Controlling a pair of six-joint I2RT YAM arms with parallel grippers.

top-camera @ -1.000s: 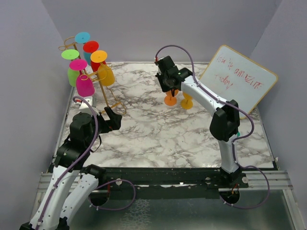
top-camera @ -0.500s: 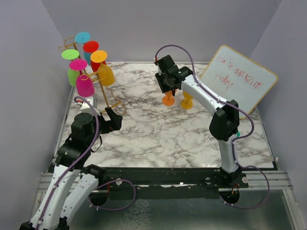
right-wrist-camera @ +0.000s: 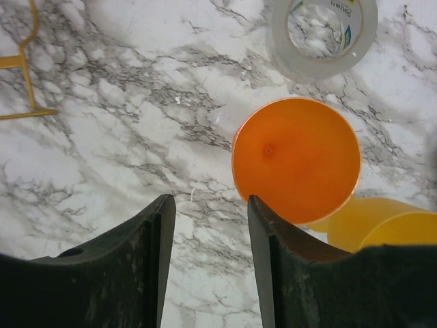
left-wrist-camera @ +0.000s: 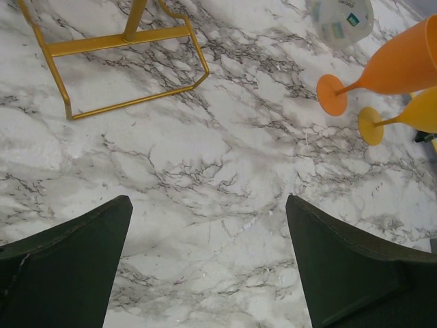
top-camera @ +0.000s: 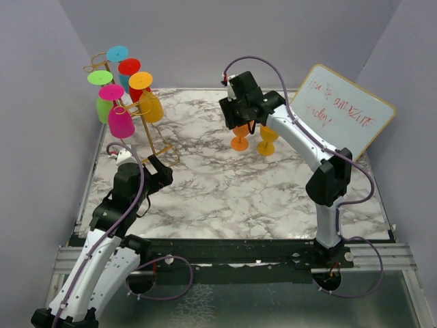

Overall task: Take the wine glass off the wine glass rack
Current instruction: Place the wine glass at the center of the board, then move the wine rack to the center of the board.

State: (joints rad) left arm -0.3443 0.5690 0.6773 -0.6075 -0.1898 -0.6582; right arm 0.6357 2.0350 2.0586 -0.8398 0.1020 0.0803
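Top external view: wine glass rack at the far left of the marble tabletop, thin gold wire, upright post over a rectangular base. Hung from its curled arms, bowl down and foot up, apparently five wine glasses in cyan, red, green, pink and yellow-orange; overlapping, so count not certain. Well apart from those, near the middle of the tabletop, an orange wine glass upright on its foot, a yellow wine glass just beside it.

Right wrist view: looks straight down into the orange bowl, off to one side of the right end effector, fingers parted with only bare marble between them. Released, grasping nothing. Tape roll flat on the marble beyond the bowl.

Left wrist view: left end effector spread wide and likewise empty, hovering over the tabletop near the rack's base.

Judged step: orange glass off the rack, set down and let go; hanging glasses not yet unhooked. Calls next for raising the right end effector clear of the orange rim without nudging it or its yellow neighbour, then reaching across to the rack, closing on one stem or bowl, and sliding the foot out along the wire loop rather than tugging downward. Probably light and quick to topple, tall on small feet.
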